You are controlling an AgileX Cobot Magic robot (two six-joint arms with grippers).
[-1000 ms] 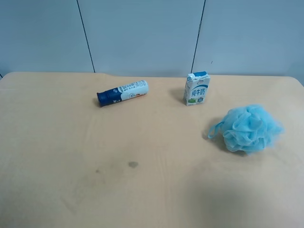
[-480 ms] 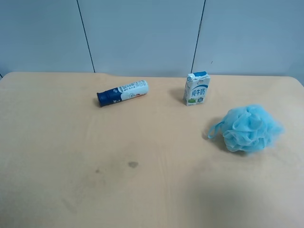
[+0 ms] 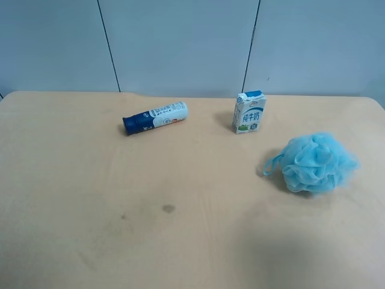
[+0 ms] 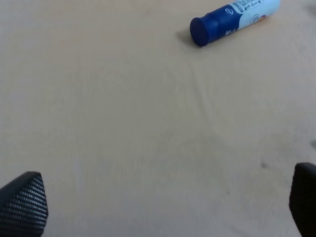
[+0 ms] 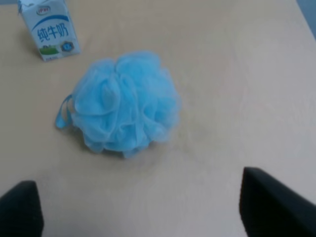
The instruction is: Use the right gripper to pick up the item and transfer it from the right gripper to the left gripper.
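The item, a fluffy light-blue mesh pouf point(image 3: 317, 162) with a small cord loop, lies on the tan table at the right of the exterior high view. In the right wrist view the pouf point(image 5: 126, 103) fills the middle. My right gripper point(image 5: 148, 207) is open, its two black fingertips point(image 5: 274, 207) wide apart and short of the pouf, not touching it. My left gripper point(image 4: 163, 205) is open and empty above bare table. Neither gripper shows in the exterior high view.
A small white-and-blue milk carton point(image 3: 248, 112) stands upright behind the pouf and also shows in the right wrist view point(image 5: 48, 29). A blue-and-white tube point(image 3: 155, 117) lies on its side at the back left, seen too in the left wrist view point(image 4: 232, 17). A grey panelled wall point(image 3: 180, 42) is behind the table.
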